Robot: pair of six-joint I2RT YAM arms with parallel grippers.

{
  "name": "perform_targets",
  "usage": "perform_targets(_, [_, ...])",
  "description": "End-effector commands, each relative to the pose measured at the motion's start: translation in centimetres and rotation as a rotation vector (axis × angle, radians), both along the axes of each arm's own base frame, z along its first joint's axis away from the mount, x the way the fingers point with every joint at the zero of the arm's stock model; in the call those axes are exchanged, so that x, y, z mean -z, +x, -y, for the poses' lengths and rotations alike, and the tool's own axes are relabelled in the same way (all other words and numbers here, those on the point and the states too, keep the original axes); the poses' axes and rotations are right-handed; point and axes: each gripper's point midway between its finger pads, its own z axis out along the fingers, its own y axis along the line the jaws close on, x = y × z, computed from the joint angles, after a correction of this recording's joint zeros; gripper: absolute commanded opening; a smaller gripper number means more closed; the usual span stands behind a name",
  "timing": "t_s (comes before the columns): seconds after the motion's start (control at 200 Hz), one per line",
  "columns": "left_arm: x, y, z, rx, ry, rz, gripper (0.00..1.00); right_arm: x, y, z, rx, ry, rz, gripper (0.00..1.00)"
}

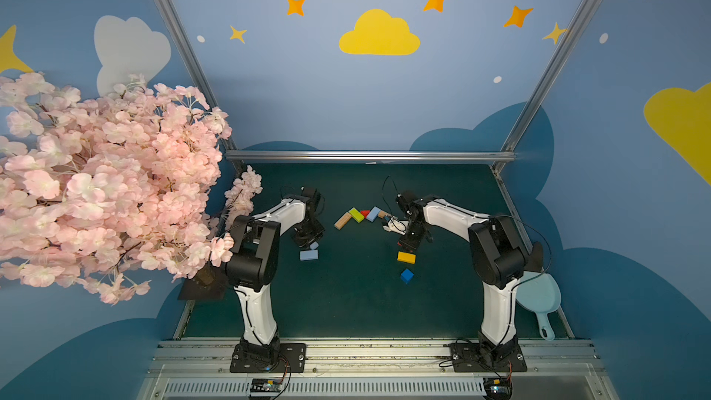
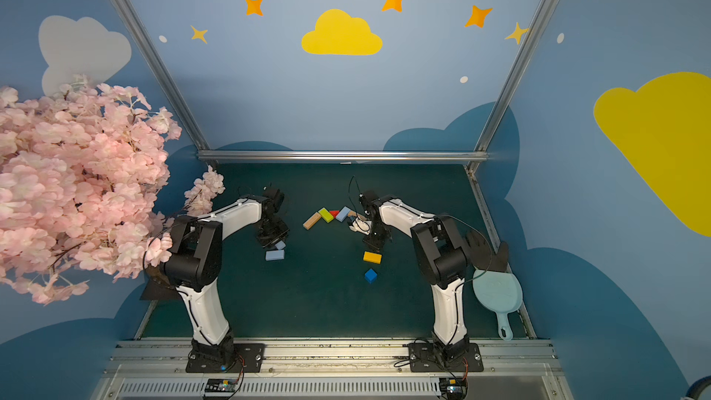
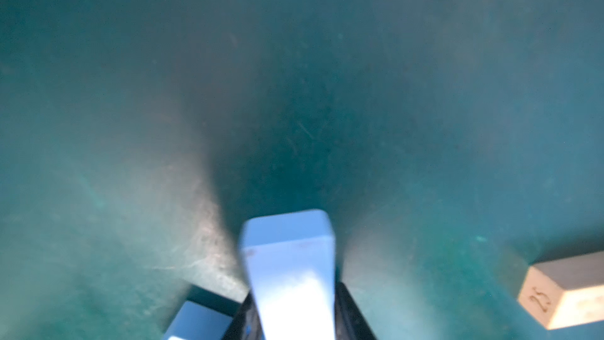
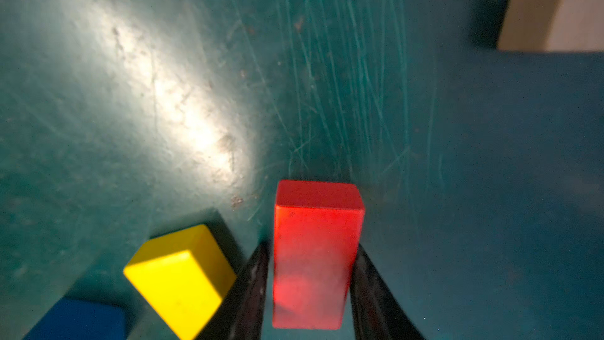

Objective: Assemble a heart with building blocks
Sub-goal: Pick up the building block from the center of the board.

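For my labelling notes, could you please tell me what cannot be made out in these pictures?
- Both top views: red bar nearly hidden under the right arm.
- Left wrist view: held light blue bar blurred, one end cut off by the edge.
- Right wrist view: dark blue cube cut off at the picture's corner.
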Motion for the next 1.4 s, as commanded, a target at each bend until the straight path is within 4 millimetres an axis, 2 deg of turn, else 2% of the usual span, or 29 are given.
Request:
perform_targets(0.0, [1.3, -2.6, -0.1, 0.014, 0.017, -0.095, 0.27, 0.8, -1.1, 0.6, 0.008, -0.024, -0.050, 0.09])
perform_targets(0.025, [1.4, -2.7, -0.1, 0.016, 0.018, -0.098, 0.26, 0.8, -1.1, 0.6, 0.013, -0.027, -0.049, 0.00])
perform_targets(0.105, [1.5, -2.9, 0.0, 0.020, 0.021, -0.103, 0.24, 0.7, -0.7, 0.8, 0.041, -0.037, -0.035, 0.00])
perform_targets(0.195, [1.3, -3.1, 0.1, 0.026, 0.021, -0.102, 0.23, -0.3, -0.4, 0.7, 0.075, -0.022, -0.010, 0.00])
perform_targets(0.35, [1.0, -3.7, 0.5, 0.041, 0.028, -0.101, 0.32, -1.8, -0.3, 0.5, 0.109, 0.010, 0.015, 0.00])
perform_targets(0.445, [1.3, -4.4, 1.1, 0.051, 0.028, -0.116, 0.36, -1.7, -0.7, 0.5, 0.109, 0.010, 0.004, 0.00])
perform_targets(0.526, [1.5, -5.0, 1.6, 0.062, 0.032, -0.124, 0.44, -1.3, -0.9, 0.5, 0.114, 0.005, -0.008, 0.00])
perform_targets(0.611, [1.6, -5.3, 1.8, 0.064, 0.039, -0.129, 0.45, -0.8, -1.0, 0.7, 0.117, -0.007, -0.014, 0.00])
perform_targets(0.656, [1.7, -5.5, 1.8, 0.062, 0.040, -0.131, 0.45, -0.6, -1.1, 0.8, 0.118, -0.012, -0.017, 0.06])
perform_targets(0.701, [1.7, -5.6, 1.9, 0.064, 0.046, -0.132, 0.45, -0.5, -1.0, 0.8, 0.117, -0.015, -0.018, 0.06])
perform_targets(0.781, [1.8, -5.7, 1.8, 0.058, 0.057, -0.131, 0.41, -0.4, -1.0, 0.8, 0.117, -0.017, -0.018, 0.00])
perform_targets(0.896, [1.8, -5.5, 1.5, 0.058, 0.072, -0.126, 0.31, -0.3, -1.1, 0.9, 0.118, -0.018, -0.021, 0.00])
perform_targets(1.286, [1.3, -4.5, 1.2, 0.080, 0.090, -0.112, 0.26, -0.3, -1.1, 0.9, 0.118, -0.008, -0.024, 0.00])
perform_targets(1.331, [1.1, -4.4, 1.1, 0.084, 0.094, -0.107, 0.29, -0.3, -1.1, 0.9, 0.116, -0.009, -0.023, 0.00])
perform_targets(1.396, [0.7, -4.2, 1.1, 0.096, 0.102, -0.103, 0.42, -0.3, -1.1, 0.9, 0.114, -0.008, -0.024, 0.00])
